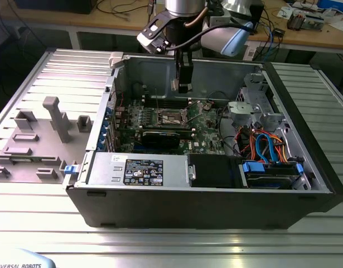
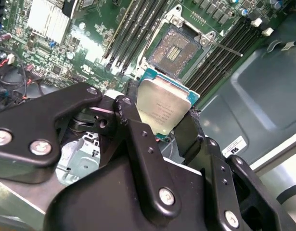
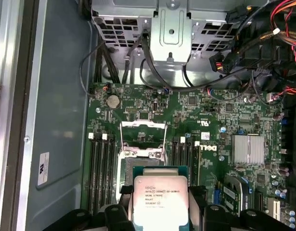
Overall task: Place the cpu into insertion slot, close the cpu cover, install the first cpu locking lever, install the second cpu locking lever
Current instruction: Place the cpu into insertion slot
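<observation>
Over open computer case [image 1: 216,204] on ribbed metal table [image 1: 171,240], exterior view: arm comes down from above. Gripper [image 1: 184,85] hangs inside case, above green board [image 1: 207,133], not touching it. Slot [image 1: 172,116] mid-board, near gripper's tip.

Second wrist view: 2 black fingers [image 2: 131,125] pinch cpu [image 2: 162,103] by opposite edges. Silvery top faces camera, green rim visible. Cpu held clear of slot [image 2: 175,48], not seated. Slot bare, brownish pin bed exposed, w/ long memory slots [image 2: 138,29] on either side. Thin lever [image 2: 225,48] sticks out beside slot.

First wrist view: cpu [image 3: 160,202] gripped btwn fingers, overlapping nearer part of slot [image 3: 138,156]. Cover [image 3: 143,124] flipped up, open, on side of slot away from cpu. Drive cage [image 3: 172,29] & cables beyond board.
</observation>
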You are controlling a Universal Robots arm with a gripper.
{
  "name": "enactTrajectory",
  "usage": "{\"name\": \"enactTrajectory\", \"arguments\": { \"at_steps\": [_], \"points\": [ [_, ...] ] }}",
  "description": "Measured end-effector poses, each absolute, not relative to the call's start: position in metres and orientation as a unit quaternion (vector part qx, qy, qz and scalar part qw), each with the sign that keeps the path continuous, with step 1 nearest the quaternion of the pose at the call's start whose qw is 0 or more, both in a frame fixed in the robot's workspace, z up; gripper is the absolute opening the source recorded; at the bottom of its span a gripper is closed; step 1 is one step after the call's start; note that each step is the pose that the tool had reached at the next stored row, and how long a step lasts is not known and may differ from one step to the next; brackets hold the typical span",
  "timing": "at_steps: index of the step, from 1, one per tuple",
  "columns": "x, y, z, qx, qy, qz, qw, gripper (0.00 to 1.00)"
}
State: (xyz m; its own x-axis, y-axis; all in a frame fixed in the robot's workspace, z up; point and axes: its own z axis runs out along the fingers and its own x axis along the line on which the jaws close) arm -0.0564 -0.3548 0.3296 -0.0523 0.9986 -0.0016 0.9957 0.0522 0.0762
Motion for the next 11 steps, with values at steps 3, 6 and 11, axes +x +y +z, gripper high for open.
{"name": "enactTrajectory", "arguments": {
  "at_steps": [3, 6, 11],
  "points": [
    [-0.0564, -0.3548, 0.3273, 0.688, 0.725, 0.027, 0.027, 0.54],
    [-0.0564, -0.3548, 0.3270, 0.688, 0.725, 0.027, 0.027, 0.54],
    [-0.0564, -0.3548, 0.3257, 0.688, 0.725, 0.027, 0.027, 0.54]
  ]
}}
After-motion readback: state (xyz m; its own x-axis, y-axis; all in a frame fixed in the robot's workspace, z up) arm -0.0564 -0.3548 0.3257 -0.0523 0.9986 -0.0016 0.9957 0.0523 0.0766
